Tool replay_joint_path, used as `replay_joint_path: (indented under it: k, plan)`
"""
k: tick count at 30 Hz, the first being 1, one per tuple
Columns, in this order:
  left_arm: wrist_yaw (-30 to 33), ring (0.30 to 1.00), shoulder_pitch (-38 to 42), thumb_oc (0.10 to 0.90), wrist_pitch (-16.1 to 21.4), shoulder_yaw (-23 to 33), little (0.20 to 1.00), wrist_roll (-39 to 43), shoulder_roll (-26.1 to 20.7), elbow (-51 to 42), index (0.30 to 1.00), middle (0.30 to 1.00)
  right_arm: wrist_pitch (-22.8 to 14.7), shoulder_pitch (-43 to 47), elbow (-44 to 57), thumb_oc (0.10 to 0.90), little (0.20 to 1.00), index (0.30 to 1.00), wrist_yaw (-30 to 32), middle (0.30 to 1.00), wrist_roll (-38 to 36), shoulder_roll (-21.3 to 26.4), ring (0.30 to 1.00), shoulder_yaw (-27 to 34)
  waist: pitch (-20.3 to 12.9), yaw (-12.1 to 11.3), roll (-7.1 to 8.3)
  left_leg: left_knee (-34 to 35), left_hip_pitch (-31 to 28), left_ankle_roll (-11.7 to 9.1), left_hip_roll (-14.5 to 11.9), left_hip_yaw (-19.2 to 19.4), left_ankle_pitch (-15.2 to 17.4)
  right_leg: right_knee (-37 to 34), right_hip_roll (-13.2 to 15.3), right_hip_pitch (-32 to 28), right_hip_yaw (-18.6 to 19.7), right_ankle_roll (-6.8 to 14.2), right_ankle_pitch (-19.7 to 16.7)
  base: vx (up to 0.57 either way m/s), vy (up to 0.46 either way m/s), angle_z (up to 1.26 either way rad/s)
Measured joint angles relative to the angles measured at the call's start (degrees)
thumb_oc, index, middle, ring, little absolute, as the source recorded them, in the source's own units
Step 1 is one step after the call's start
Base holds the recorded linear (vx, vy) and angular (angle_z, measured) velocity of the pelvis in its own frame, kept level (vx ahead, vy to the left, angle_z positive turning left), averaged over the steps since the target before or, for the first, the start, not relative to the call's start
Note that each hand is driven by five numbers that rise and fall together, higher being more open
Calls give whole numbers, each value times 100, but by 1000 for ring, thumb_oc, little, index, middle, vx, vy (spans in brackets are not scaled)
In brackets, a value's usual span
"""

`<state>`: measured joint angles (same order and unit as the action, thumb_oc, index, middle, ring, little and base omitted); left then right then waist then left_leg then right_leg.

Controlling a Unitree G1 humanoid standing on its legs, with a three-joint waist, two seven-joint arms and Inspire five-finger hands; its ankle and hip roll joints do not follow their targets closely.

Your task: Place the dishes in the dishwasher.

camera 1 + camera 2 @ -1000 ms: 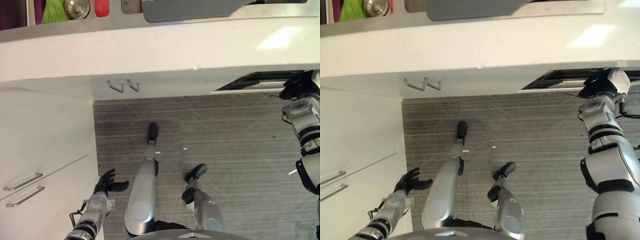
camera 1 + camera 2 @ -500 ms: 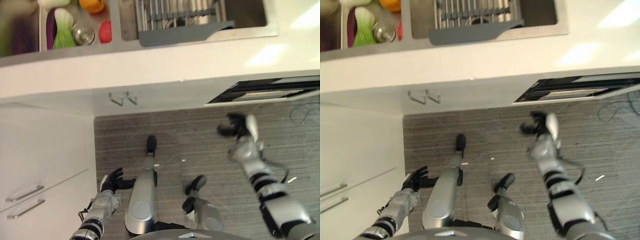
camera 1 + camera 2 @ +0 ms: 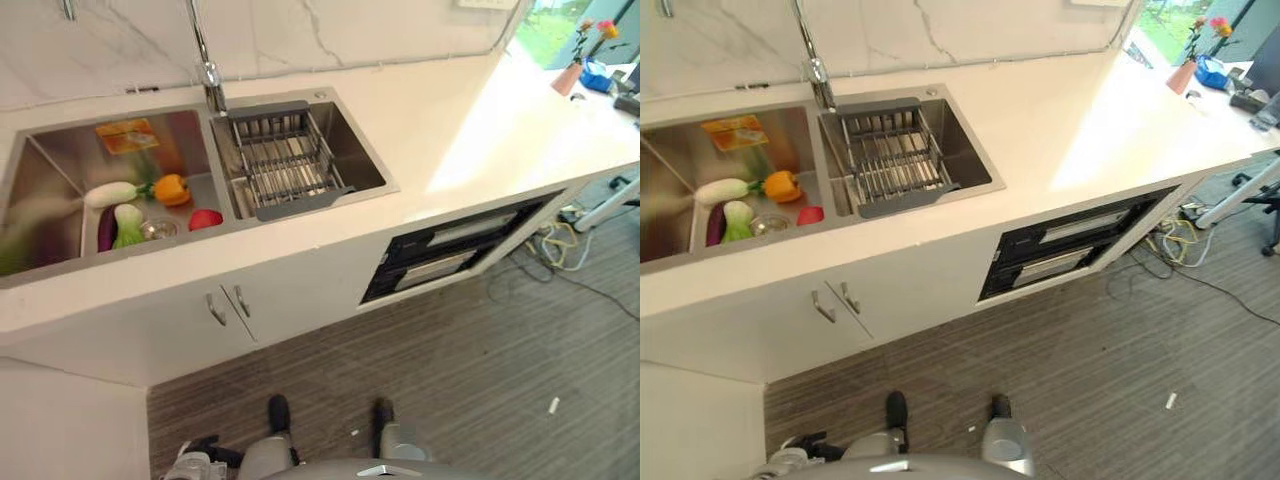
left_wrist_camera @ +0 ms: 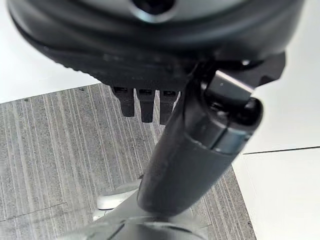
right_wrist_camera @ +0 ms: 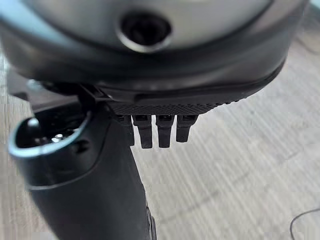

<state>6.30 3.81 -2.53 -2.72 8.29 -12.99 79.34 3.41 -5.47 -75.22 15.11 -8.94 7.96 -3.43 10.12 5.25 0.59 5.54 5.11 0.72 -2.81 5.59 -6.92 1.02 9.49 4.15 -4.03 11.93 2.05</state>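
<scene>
The view has been raised from the floor to the worktop (image 3: pixel 480 130), a move of the camera and not of the things; the right arm, reached out towards the dishwasher (image 3: pixel 455 255) a second ago, has been drawn back. The right hand (image 5: pixel 164 132) is now hung over the floor with fingers straight and nothing held; the left hand (image 4: pixel 146 107) likewise. The dishwasher is set under the worktop's front edge, right of the cabinet doors (image 3: pixel 225 305), its dark front seemingly a little open. No dish can be made out; the drain rack (image 3: pixel 285 165) in the sink's right basin looks bare, and vegetables (image 3: pixel 130 205) are seen in the left basin; something to load has yet to be found.
</scene>
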Motion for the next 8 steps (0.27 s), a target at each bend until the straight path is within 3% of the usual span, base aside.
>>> replay_joint_path:
  k: [1, 2, 3, 4, 5, 6, 8]
  plan:
    - [-72, 900, 9, 800, 2, -43, 900, 0, 16, -27, 900, 900, 41, -32, -27, 800, 900, 900, -151, 900, -33, 24, 900, 6, -54, 16, 71, 5, 19, -202, 97, -102, 111, -40, 57, -63, -90, -260, -86, 125, -138, 124]
    - [-126, 900, 26, 800, -5, -39, 900, 3, 17, -34, 900, 900, 52, -63, -61, 800, 900, 900, -167, 900, -26, 27, 900, 10, -175, 47, 106, -217, 88, -359, 162, -151, 170, -36, 196, -42, -334, -346, -137, 200, -221, 105]
    - [-176, 900, -55, 800, -19, 49, 900, 16, -10, -31, 900, 900, 45, 41, -55, 800, 900, 900, -230, 900, -12, 122, 900, -44, -192, -49, 150, -1376, 197, -487, 90, -126, 525, -127, 255, -183, -466, -379, -162, 134, -150, 52]
    - [-187, 900, -151, 800, -49, 147, 900, 18, -4, -16, 900, 900, 18, 79, -8, 800, 900, 900, -267, 900, -11, 224, 900, -115, -221, -84, 103, -1817, 136, -510, -55, -121, 802, -228, 204, -291, -522, -377, -162, 94, -124, 3]
    - [-186, 900, -271, 800, -60, 144, 900, 18, 20, -14, 900, 900, 5, 106, 66, 800, 900, 900, -279, 900, 3, 355, 900, -236, -297, -81, -1, -1872, -12, -559, -221, -129, 1030, -291, 86, -340, -552, -374, -164, 47, -115, 1]
    - [-199, 900, -418, 800, -53, 133, 900, 19, 43, -29, 900, 900, -22, 131, 124, 800, 900, 900, -295, 900, -5, 522, 900, -223, -446, -70, -96, -1325, -282, -542, -387, -159, 1177, -244, -30, -276, -553, -378, -261, 47, -115, 13]
    - [-173, 900, -559, 800, -48, 36, 900, 10, 9, -59, 900, 900, -14, 146, 235, 800, 900, 900, -266, 900, -16, 538, 900, -216, -656, -80, -6, -743, -483, -533, -339, -92, 994, -385, 11, -244, -583, -345, -326, 42, -85, 22]
